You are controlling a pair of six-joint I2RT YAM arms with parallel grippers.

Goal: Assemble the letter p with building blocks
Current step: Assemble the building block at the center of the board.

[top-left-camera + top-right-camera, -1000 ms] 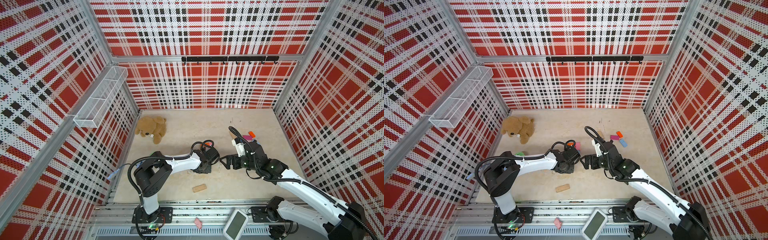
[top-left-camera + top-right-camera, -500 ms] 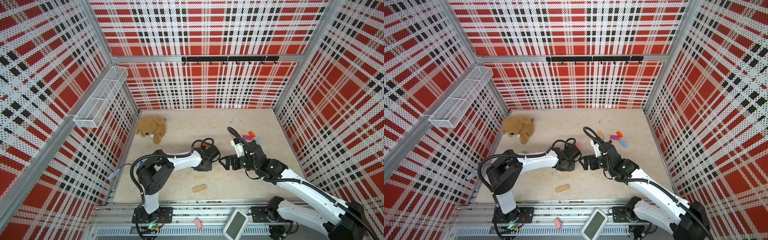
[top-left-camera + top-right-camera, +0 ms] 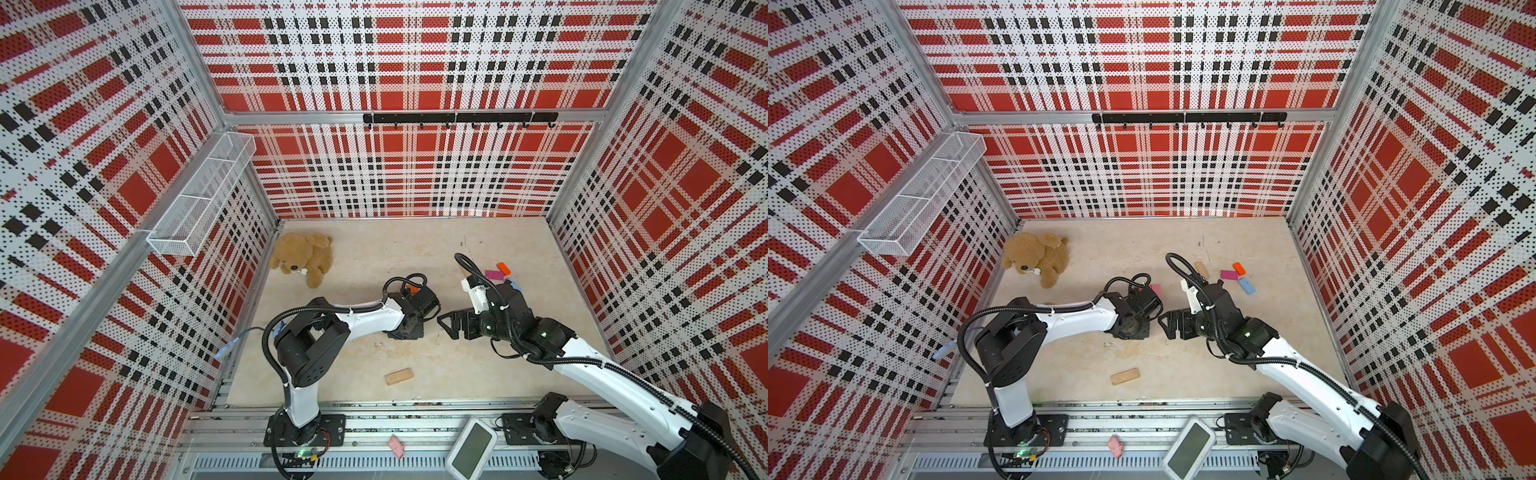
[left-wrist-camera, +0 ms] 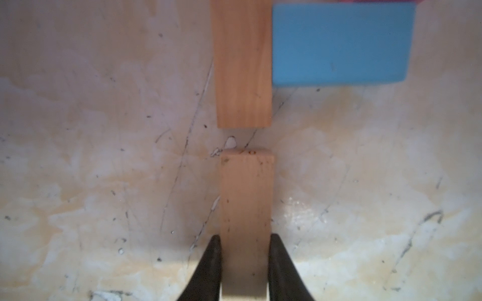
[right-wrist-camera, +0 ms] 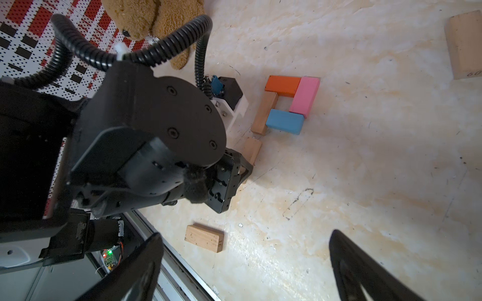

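My left end effector (image 4: 245, 237) is clamped on the held tan block (image 4: 246, 198), a plain wooden brick with speckled grain. Its two dark fingertips (image 4: 215, 250) press the long sides near the end closest to my wrist. The rest of the brick sticks out ahead of the tips, low over the counter (image 3: 374, 249) (I cannot tell whether it touches).

Straight ahead of that brick, across a small gap and in line with it, lies the stem block (image 4: 242, 65), warmer tan with straight grain. The blue block (image 4: 341, 44) sits flush against its side, matte with rounded corners.

From my right wrist the group reads as a closed ring. The stem block (image 5: 264, 113) meets the orange block (image 5: 283, 85), which touches the pink block (image 5: 305, 96). That one touches the blue block (image 5: 285, 121), leaving a small square hole in the middle.

My right end effector (image 5: 245, 233) is empty, jaws spread wide, facing the left one from close by. A loose tan block (image 5: 204, 234) lies flat just beyond one of its fingertips.

Behind its wrist, in a top view, are a magenta block (image 3: 1229, 274), a second orange block (image 3: 1239, 268), a light blue block (image 3: 1246, 285) and a slanted tan block (image 3: 1201, 269).
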